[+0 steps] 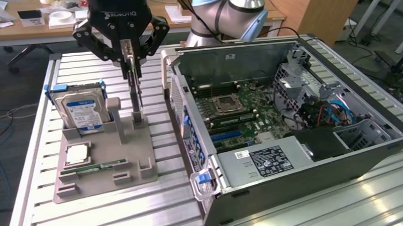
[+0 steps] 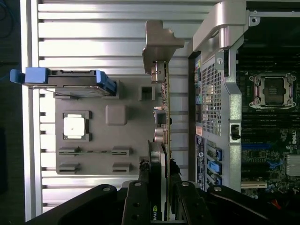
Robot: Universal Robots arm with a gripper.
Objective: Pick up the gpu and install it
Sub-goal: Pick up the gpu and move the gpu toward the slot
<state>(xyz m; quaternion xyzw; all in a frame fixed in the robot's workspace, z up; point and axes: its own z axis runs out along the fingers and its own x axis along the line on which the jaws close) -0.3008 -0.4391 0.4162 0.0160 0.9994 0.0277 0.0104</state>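
Observation:
The gpu (image 1: 134, 90) hangs upright and edge-on as a thin card over the grey holder tray (image 1: 142, 155). Its lower end is at the tray's slot post; I cannot tell whether it touches. My gripper (image 1: 129, 65) is shut on the card's upper part, one black finger on each face. In the wrist view the gpu (image 2: 165, 117) runs as a narrow strip from its silver bracket (image 2: 159, 40) back to my gripper (image 2: 159, 187), with a finger (image 2: 140, 187) pressed on either side.
On the tray stand a hard drive (image 1: 84, 109) in a blue caddy, a CPU chip (image 1: 76, 154) and a memory stick (image 1: 96, 167). The open computer case (image 1: 311, 164) lies at the exterior view's right, with its motherboard (image 1: 235, 107) exposed. Both rest on a slatted metal table (image 1: 124, 211).

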